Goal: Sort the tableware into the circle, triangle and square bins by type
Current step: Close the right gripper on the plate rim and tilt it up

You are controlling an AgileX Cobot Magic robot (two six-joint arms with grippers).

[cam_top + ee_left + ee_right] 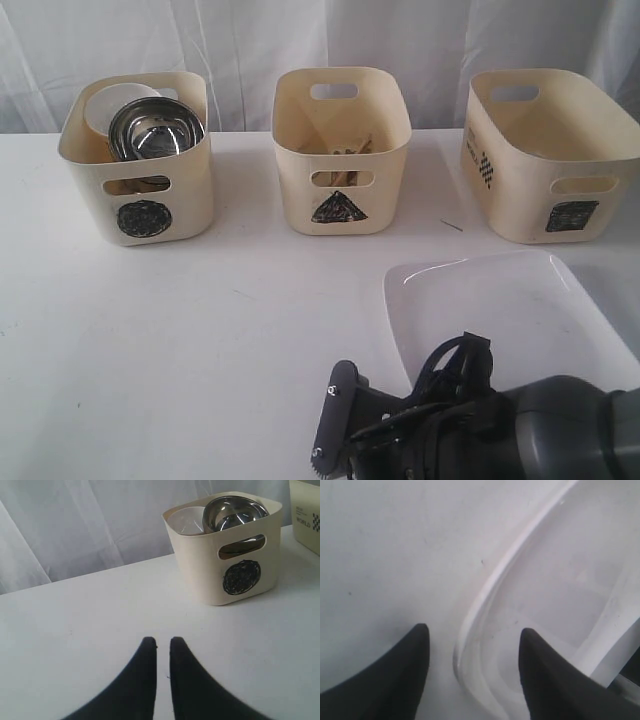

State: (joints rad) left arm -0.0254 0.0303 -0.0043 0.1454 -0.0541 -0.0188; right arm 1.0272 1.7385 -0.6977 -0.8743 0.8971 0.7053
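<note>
The large square white plate [500, 310] lies flat on the table at the front right. My right gripper [472, 632] is open and straddles the plate's rounded rim [485, 590], one finger over the table, the other over the plate. The circle bin [135, 205] at the back left holds the small white bowl [115, 105] and the shiny steel bowl [155, 130]. Wooden chopsticks [350, 147] show in the triangle bin [340, 205]. The square bin [550, 180] stands at the back right. My left gripper [162, 641] is shut and empty above bare table, short of the circle bin [240, 575]. Mugs, fork, spoon and knife are not discernible.
My right arm [480, 420] fills the lower right of the exterior view, covering the plate's near corner. A white curtain hangs behind the bins. The white table [200, 330] stretches bare in front of the circle and triangle bins.
</note>
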